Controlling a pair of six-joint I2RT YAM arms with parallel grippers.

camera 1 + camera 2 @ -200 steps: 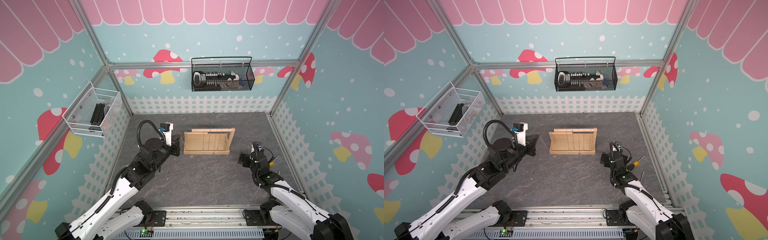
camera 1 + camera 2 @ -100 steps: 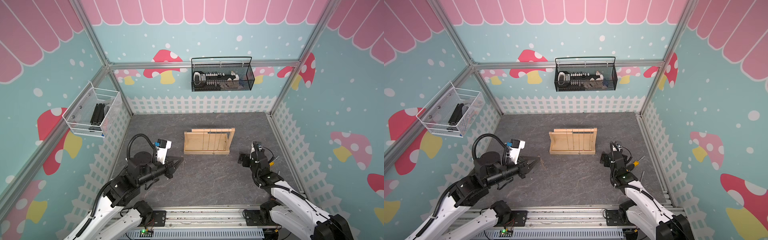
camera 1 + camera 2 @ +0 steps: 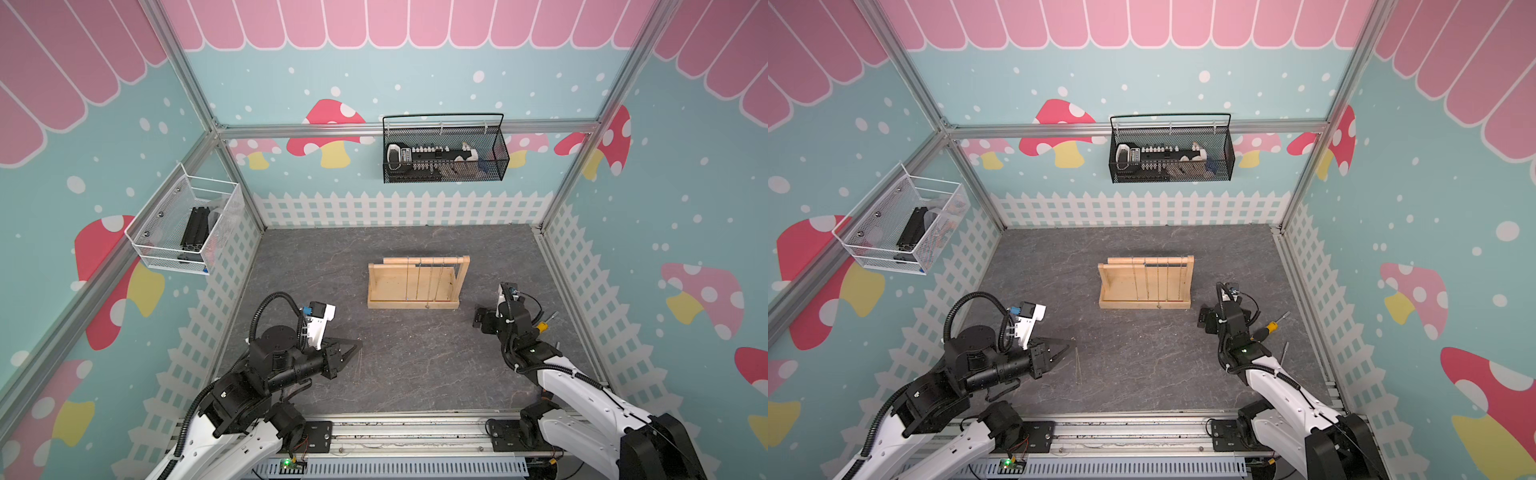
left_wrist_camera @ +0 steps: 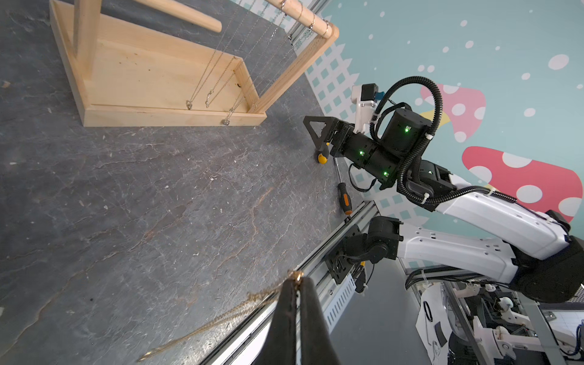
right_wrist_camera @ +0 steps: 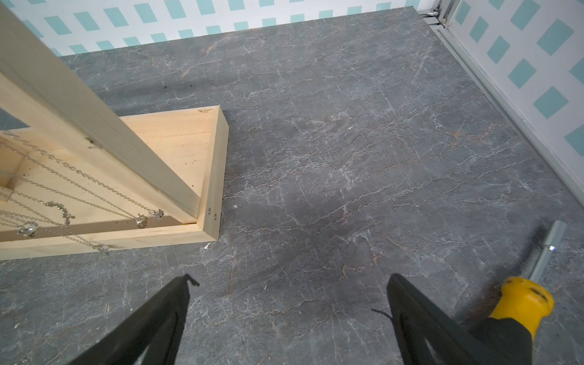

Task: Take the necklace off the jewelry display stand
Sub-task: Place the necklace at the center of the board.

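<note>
**Gold necklace (image 4: 221,319) off the stand, pinched in your left claw (image 4: 297,279)**

On your far left, a white mesh basket (image 3: 224,224) hangs on the wall. Any print on what it holds is too small to read.

Your left claw (image 3: 1073,340) has its tips pressed together on one end of the necklace (image 3: 1077,365). The thin chain hangs down from them over the grey table (image 3: 1142,374). A second ago this claw was right at the stand's left end board. It has since drawn back toward the near rail and now sits well apart from the stand.

The stand (image 3: 399,286) sits mid-table where it was, with several silver chains (image 4: 215,63) draped over its rail.

Behind it on the back wall is a black mesh basket (image 3: 494,162). Nothing on its contents is legible either.

Your right claw (image 5: 289,281) has not moved. Its jaws are spread wide and hold nothing, near the stand's right front corner (image 5: 211,221).

A yellow-handled screwdriver (image 5: 521,303) lies just beside that claw.
</note>
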